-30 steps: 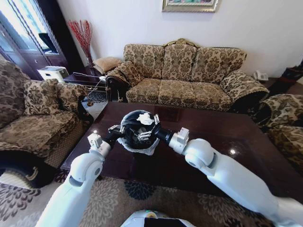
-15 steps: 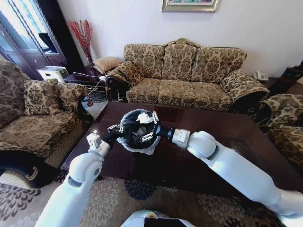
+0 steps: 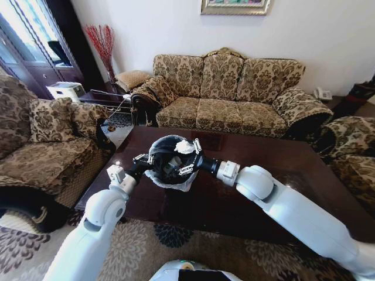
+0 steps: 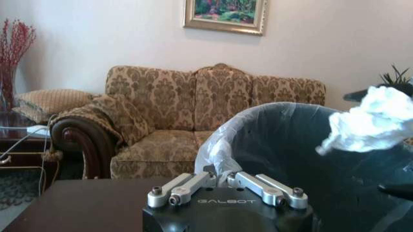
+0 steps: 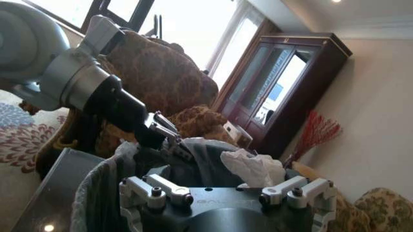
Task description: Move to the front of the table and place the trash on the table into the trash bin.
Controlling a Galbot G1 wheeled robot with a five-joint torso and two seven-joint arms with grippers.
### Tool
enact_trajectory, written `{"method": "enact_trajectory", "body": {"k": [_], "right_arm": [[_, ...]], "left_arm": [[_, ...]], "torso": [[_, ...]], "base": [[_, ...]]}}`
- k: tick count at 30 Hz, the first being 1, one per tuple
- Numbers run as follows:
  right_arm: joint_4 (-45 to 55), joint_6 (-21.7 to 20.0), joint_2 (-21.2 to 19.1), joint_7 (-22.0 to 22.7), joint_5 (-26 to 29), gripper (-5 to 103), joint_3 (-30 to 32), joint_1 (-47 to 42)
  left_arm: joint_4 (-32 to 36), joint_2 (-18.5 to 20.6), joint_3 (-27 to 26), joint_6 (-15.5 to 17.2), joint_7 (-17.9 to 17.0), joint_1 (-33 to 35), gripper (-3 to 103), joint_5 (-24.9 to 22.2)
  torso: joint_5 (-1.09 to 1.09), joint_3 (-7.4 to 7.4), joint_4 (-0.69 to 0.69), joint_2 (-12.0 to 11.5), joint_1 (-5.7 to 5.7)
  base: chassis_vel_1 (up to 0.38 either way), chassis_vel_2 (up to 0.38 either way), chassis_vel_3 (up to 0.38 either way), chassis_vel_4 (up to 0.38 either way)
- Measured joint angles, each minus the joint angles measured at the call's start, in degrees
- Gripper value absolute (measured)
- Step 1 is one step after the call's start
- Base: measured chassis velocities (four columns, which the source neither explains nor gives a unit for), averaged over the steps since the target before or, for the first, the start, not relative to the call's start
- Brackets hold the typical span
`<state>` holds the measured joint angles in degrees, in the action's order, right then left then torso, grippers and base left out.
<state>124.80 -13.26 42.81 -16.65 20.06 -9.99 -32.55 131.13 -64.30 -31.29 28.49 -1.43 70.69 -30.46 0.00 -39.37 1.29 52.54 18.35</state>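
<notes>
Head view: crumpled white paper wad (image 3: 184, 147), beside open right gripper (image 3: 187, 153) over the trash bin (image 3: 168, 165), at rim's 2 o'clock. Left gripper (image 3: 151, 159) clamps bin rim at 9 o'clock above the table (image 3: 281, 170). Right arm has pulled back slightly since earlier.

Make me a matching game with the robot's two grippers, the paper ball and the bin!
Things:
1. left gripper
2. right gripper
3. paper wad
4. trash bin

States:
A. standing on the table
B. pinching the bin's lined rim
C. white, above the bin's mouth
D. open beside the wad

Pairs: 1-B, 2-D, 3-C, 4-A
</notes>
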Motion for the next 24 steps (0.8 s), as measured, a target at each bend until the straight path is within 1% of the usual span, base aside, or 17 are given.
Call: {"method": "enact_trajectory", "body": {"k": [3, 7, 14, 18, 24], "right_arm": [[1.4, -0.4, -1.1, -1.8, 0.5, 100, 1.8, -2.5], [1.9, 0.0, -2.0, -3.5, 0.1, 100, 3.8, -5.9], [3.1, 1.1, -3.4, -3.8, -0.3, 100, 8.2, -10.9], [4.5, 1.9, -4.4, -4.5, -0.7, 100, 12.3, -15.3], [5.9, 3.0, -5.4, -4.7, -1.0, 100, 15.0, -18.4]], "left_arm": [[-0.3, -0.1, 0.0, 0.0, 0.0, -0.1, 3, 0.0], [-0.5, -0.3, 0.2, 0.0, 0.1, -0.3, 3, 0.0], [-0.6, -0.8, 0.6, 0.0, 0.2, -0.6, 3, 0.0], [-0.7, -0.9, 0.8, 0.0, 0.2, -0.8, 3, 0.0], [-0.7, -0.9, 0.8, 0.0, 0.3, -0.8, 3, 0.0]], "torso": [[0.00, 0.00, 0.00, 0.0, 0.00], [0.01, 0.00, 0.00, 0.0, -0.01], [0.01, 0.00, 0.00, 0.0, -0.01], [0.00, 0.00, 0.00, 0.0, -0.01], [0.01, 0.00, 0.00, 0.0, -0.01]], "base": [[0.000, 0.000, 0.000, 0.000], [0.000, 0.000, 0.000, 0.000], [0.000, 0.000, 0.000, 0.000], [0.000, 0.000, 0.000, 0.000], [0.000, 0.000, 0.000, 0.000]]}}
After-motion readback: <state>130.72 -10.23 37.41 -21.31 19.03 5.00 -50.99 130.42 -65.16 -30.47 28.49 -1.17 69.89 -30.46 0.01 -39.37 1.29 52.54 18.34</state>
